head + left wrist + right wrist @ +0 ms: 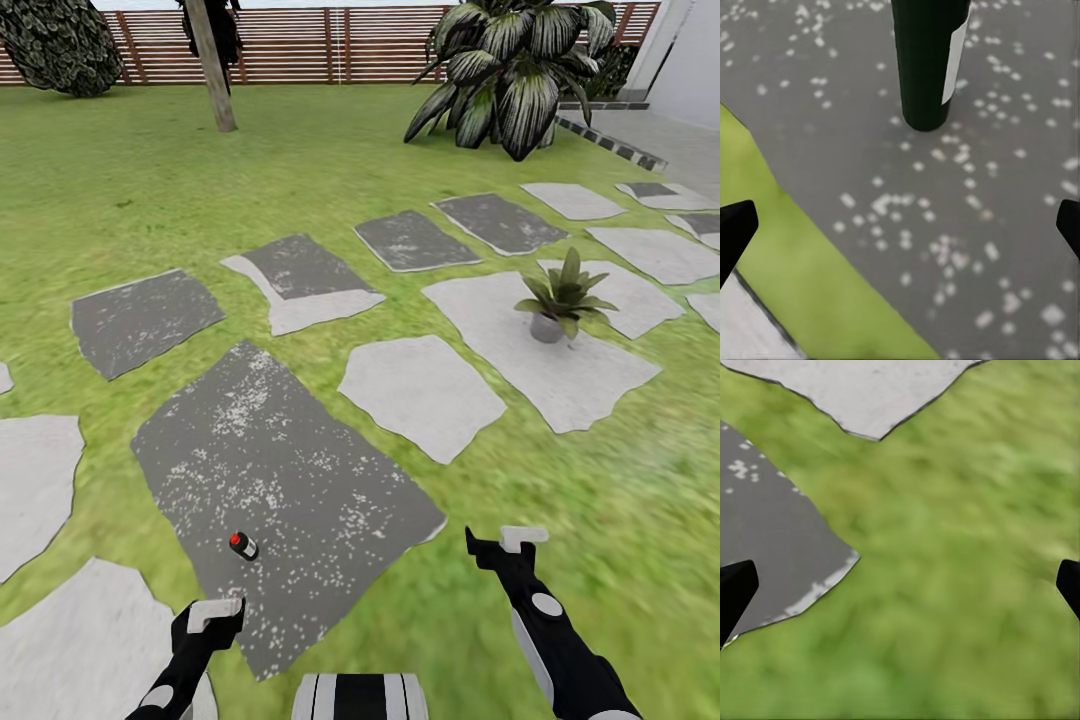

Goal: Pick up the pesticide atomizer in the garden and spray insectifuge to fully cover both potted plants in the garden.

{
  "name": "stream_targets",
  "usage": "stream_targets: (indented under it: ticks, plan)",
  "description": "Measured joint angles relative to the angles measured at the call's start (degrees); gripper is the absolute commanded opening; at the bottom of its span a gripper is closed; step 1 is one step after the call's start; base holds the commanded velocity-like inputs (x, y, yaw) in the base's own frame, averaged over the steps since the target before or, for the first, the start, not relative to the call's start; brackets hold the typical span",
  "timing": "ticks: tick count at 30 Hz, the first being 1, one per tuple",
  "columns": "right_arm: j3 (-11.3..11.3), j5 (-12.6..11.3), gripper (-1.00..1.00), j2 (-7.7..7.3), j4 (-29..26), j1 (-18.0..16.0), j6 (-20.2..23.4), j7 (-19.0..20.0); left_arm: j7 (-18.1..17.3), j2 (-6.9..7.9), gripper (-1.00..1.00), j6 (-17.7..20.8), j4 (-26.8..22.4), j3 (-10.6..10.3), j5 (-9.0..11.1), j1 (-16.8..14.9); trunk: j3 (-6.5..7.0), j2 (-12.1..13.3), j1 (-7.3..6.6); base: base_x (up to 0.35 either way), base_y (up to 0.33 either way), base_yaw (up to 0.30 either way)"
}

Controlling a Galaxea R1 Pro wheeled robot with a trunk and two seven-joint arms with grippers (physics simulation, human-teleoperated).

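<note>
Where speckled: slim, dark pesticide atomizer [243,546]

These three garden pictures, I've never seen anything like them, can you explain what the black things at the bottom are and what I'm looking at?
They are a robot's two arms. The big picture comes from its head camera, looking down at a lawn with stepping stones. The left gripper and right gripper are both open and hold nothing. The small pictures come from cameras on each wrist. On the dark speckled stone stands the pesticide atomizer, a spray bottle; the left wrist camera sees it close up. One potted plant sits on a pale stone further off.
</note>
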Motion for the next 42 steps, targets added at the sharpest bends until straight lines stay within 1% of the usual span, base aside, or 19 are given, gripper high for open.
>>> stream_targets:
  ticks: [7,14,20,27,33,42]
  plan:
    - [0.0,0.0,1.0,0.0,0.0,0.0,0.0,0.0,-0.1,0.0,1.0,-0.1,0.0,-0.1,0.0,0.0,0.0,0.0,0.0,0.162,-0.109,0.0]
    - [0.0,0.0,1.0,0.0,0.0,0.0,0.0,0.0,-0.1,0.02,1.0,-0.2,0.0,-0.1,0.0,0.0,0.0,0.0,0.0,0.037,-0.011,0.0]
    - [0.0,0.0,1.0,0.0,0.0,0.0,0.0,0.0,-0.1,0.06,1.0,-0.2,0.0,0.0,0.0,0.0,0.0,0.0,-0.01,0.209,-0.001,0.0]
    - [0.0,0.0,1.0,0.0,0.1,0.0,0.0,0.0,-0.1,0.03,1.0,-0.3,0.0,-0.1,0.1,0.0,0.0,0.0,0.01,0.047,0.0,0.0]
    - [0.0,0.0,1.0,0.0,0.1,0.0,0.0,0.0,-0.1,0.08,1.0,-0.3,0.0,0.0,0.1,0.0,0.0,0.0,-0.01,0.156,0.0,0.0]
    - [0.0,0.0,1.0,0.0,0.1,0.0,0.0,0.0,0.0,0.17,1.0,-0.4,0.0,0.0,0.1,0.0,0.0,0.0,0.01,0.021,0.0,0.0]
